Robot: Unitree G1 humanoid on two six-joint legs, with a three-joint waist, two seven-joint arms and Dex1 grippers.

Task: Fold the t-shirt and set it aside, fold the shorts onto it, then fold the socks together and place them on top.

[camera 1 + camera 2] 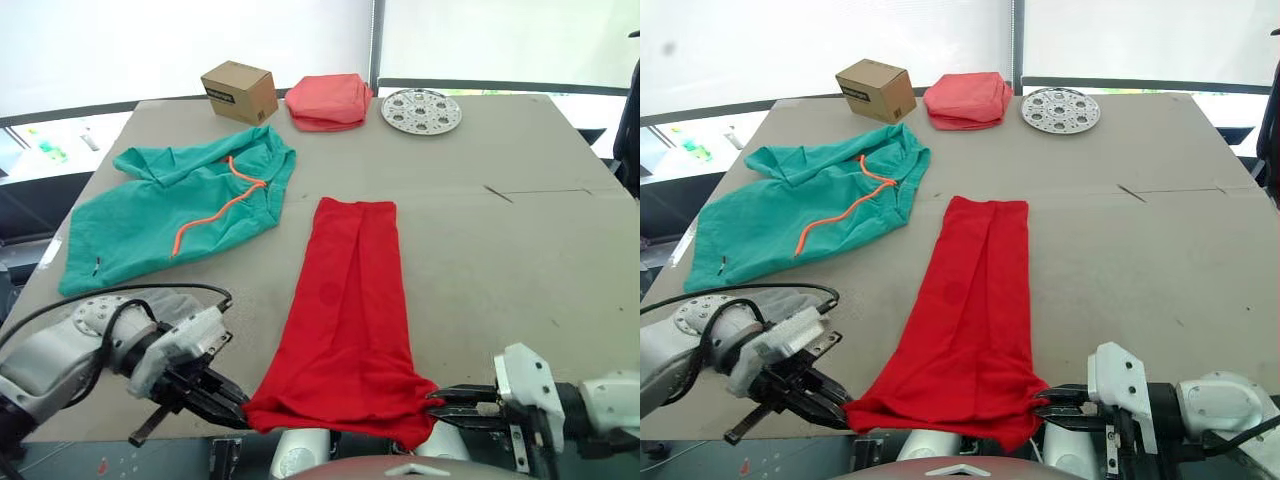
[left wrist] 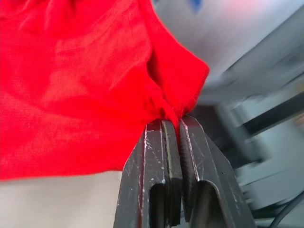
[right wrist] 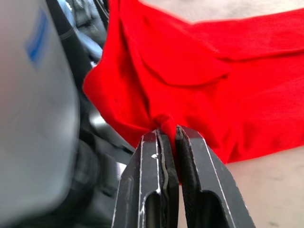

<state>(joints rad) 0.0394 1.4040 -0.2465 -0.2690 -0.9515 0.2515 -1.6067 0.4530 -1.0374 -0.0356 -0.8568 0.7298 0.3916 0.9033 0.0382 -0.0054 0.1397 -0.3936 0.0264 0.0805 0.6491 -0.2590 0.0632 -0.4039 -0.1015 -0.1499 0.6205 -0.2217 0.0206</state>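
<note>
Both jaws pinch the t-shirt: your left gripper and right gripper each hold a near corner. It lies in a long strip on the table. You're mid-fold; next, carry those corners to the far end.

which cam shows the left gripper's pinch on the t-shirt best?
Left wrist view: the left gripper is shut on a bunched corner of the t-shirt, seen close up. The eye views show that gripper at the shirt's near left corner, but the pinch itself is too small to read there.
</note>
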